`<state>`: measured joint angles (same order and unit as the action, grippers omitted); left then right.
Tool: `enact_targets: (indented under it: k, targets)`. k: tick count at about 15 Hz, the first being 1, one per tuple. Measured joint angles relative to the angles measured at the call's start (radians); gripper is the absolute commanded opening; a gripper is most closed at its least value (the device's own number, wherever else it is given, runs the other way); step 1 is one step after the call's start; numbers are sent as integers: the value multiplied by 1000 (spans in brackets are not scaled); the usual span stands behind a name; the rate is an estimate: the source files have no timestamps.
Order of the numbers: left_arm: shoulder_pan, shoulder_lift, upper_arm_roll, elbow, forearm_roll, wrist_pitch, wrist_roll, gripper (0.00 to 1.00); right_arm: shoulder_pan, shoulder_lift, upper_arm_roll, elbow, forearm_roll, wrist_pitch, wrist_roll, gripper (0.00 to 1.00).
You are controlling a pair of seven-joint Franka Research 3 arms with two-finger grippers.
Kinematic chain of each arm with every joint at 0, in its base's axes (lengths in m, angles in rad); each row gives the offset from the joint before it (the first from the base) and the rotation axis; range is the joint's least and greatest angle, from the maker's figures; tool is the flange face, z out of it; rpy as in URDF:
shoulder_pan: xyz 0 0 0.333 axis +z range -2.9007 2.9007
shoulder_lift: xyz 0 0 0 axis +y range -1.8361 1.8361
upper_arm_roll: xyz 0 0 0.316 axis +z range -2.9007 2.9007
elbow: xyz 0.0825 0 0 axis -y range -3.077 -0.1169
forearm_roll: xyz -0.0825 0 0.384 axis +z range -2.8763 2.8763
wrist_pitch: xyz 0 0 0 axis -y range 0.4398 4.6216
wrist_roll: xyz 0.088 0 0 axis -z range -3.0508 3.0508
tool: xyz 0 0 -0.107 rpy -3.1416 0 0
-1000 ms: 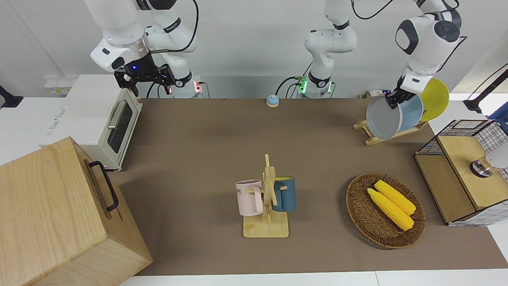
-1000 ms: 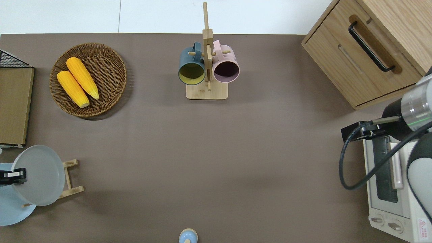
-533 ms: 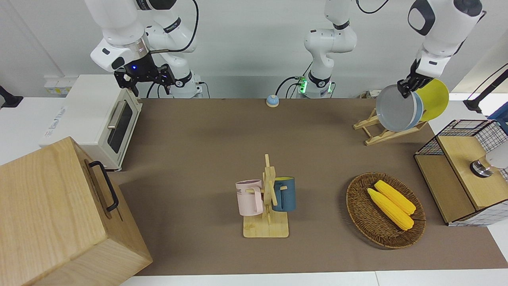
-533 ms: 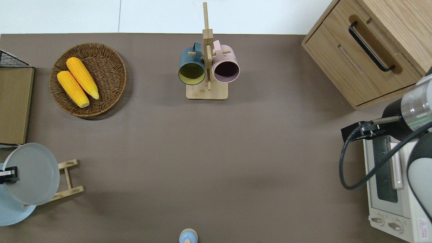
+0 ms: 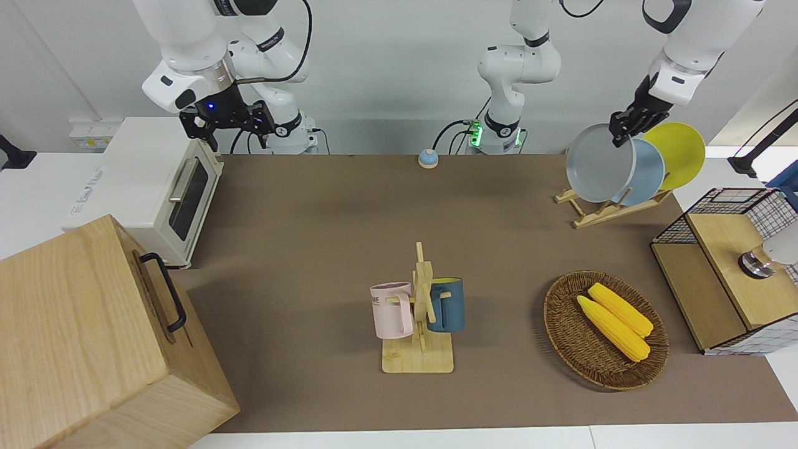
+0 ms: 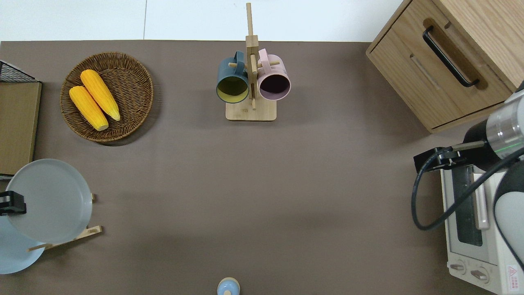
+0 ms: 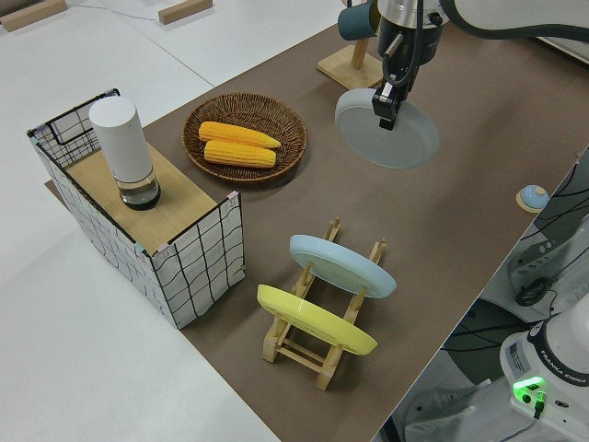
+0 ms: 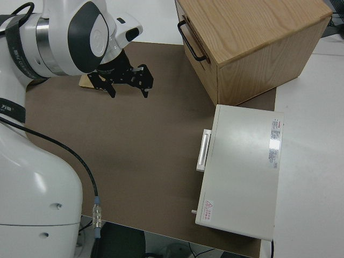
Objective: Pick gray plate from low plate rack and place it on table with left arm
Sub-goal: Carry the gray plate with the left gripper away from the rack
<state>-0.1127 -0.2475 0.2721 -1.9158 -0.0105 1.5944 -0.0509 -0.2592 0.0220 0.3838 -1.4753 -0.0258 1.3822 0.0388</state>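
Note:
My left gripper [image 5: 623, 130] is shut on the rim of the gray plate [image 5: 597, 163] and holds it tilted in the air, clear of the low plate rack [image 5: 600, 215]. In the overhead view the gray plate [image 6: 51, 200] hangs over the rack's [image 6: 84, 232] end farther from the robots, with the left gripper [image 6: 10, 203] at its edge. The left side view shows the left gripper [image 7: 385, 106] gripping the gray plate [image 7: 386, 138] above the brown table [image 7: 460, 184]. The rack [image 7: 313, 354] holds a light blue plate [image 7: 340, 264] and a yellow plate [image 7: 313, 318]. My right gripper [image 8: 127, 81] is parked and open.
A wicker basket [image 5: 564, 337] with two corn cobs, a mug tree [image 5: 421, 312] with two mugs, a wire basket [image 5: 729, 268], a toaster oven [image 5: 156, 187], a wooden cabinet [image 5: 93, 337] and a small bell [image 5: 427, 158] stand on the table [image 5: 312, 218].
My left gripper has lifted the gray plate up out of the rack and carried it a little toward the table's middle. The right arm has not moved.

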Motion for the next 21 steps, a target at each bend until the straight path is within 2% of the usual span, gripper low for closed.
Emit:
enact_targets:
  k: [10, 16, 21]
  targets:
    - [-107, 225, -6, -21, -275, -3, -8, 0, 0, 0, 0, 0, 0, 0, 0, 983]
    - [-129, 282, -12, -45, -366, 15, 4, 0, 0, 0, 0, 0, 0, 0, 0, 983]
    - [-129, 290, -27, -72, -374, 51, 20, 0, 0, 0, 0, 0, 0, 0, 0, 983]
